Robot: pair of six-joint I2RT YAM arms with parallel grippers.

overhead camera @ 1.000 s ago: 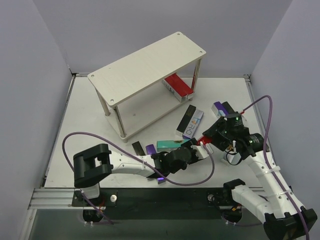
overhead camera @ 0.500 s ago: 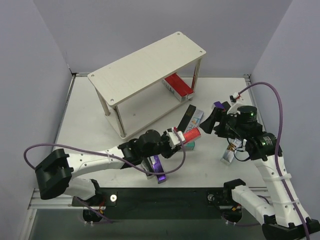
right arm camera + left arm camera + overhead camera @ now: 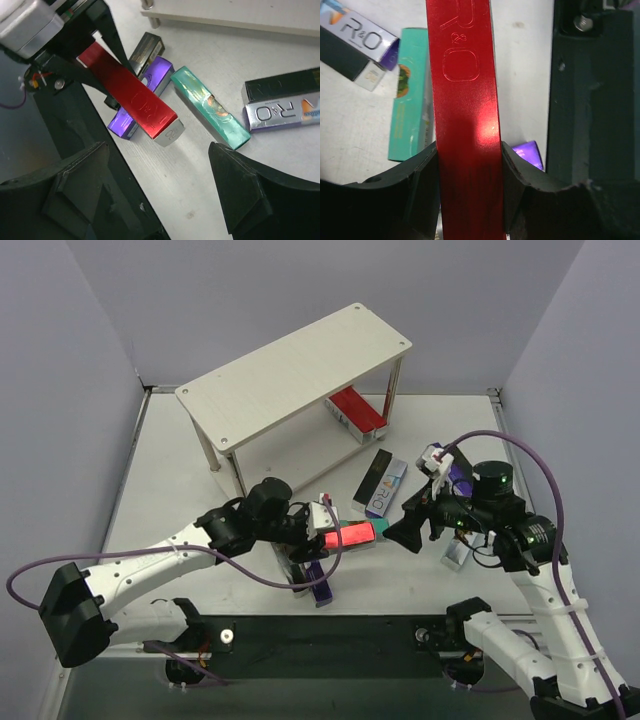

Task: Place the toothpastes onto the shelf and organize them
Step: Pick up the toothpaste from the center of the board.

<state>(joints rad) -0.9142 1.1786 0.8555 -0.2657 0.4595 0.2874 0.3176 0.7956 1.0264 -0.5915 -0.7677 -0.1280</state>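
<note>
The left gripper (image 3: 328,533) was clamped tight on a red toothpaste carton (image 3: 465,100), one finger pressed against each long side. It held the carton off the table (image 3: 190,470), in front of the shelf (image 3: 300,370), with the white end pointing toward the right gripper (image 3: 408,523). That gripper stood wide apart near the white end, with nothing between its jaws.

Beneath the held carton lay a teal carton (image 3: 210,107) and a purple carton (image 3: 159,74), with a black carton (image 3: 147,50) beside the purple one (all three flat on the table). Between that cluster and the shelf we saw a dark carton (image 3: 374,476) and a silver-and-purple carton (image 3: 389,490) lying side by side, touching. A second red carton (image 3: 357,408) rested on the shelf's lower board, at its right end.

We could read "R&O" in large letters on the silver-and-purple carton, and the same mark was embossed on the held red one. The small print on its white end looked like "20", though we could not be sure.
</note>
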